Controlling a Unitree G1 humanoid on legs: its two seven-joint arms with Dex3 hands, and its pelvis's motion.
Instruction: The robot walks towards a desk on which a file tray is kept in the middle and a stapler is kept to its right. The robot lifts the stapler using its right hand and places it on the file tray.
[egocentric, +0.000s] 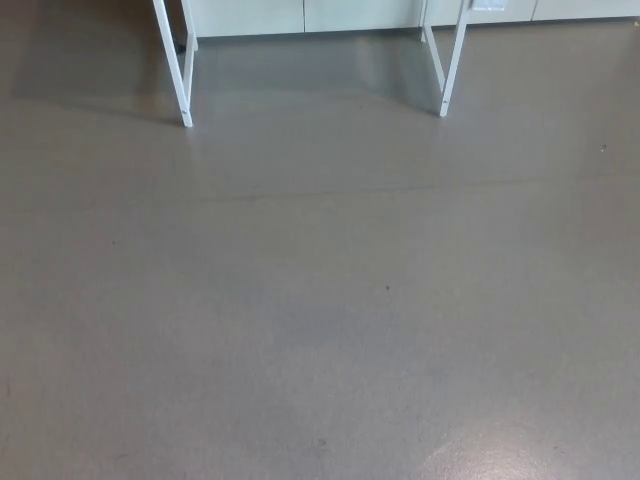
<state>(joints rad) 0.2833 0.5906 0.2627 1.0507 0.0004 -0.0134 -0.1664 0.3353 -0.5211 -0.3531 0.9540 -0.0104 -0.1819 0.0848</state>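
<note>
Nearest us we see bare grey floor (320, 330), with a pale glare (520, 455) at 5 o'clock. Farther off, a white leg (172, 65) stands at 11 o'clock and a second leg (453, 60) at 1 o'clock. Behind them, at 12, are pale cabinets (300, 15). Neither hand shows, so we cannot tell how the fingers stand. The stapler and tray are out of view.

grey floor (320, 320), white desk legs (175, 65), pale cabinets (300, 15) behind
</note>
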